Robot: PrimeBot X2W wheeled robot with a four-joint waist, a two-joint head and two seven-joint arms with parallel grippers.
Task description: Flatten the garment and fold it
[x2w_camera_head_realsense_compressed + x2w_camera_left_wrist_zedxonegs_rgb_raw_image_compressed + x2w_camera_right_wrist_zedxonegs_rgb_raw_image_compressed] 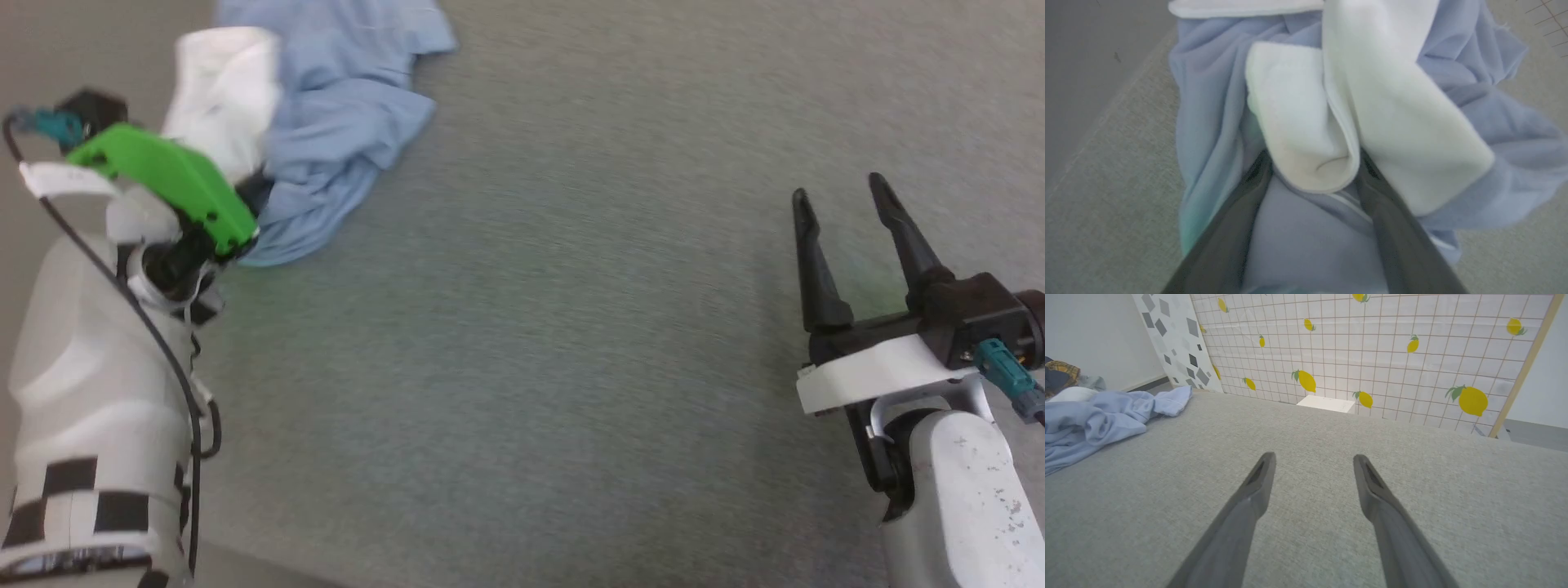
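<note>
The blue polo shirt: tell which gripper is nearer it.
Left. The left gripper is in the crumpled shirt, straddling a white fold; the right gripper sits apart over the grey surface.

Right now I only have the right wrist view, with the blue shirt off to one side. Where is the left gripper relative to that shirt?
Observer: The left gripper is down in the garment, open.
Operator: Anything between its fingers?
Observer: Yes, a rolled fold of the white collar sits between the two fingers.
Operator: Is the shirt near an edge?
Observer: The left wrist view shows the edge of the grey surface running close beside the heap.
</note>
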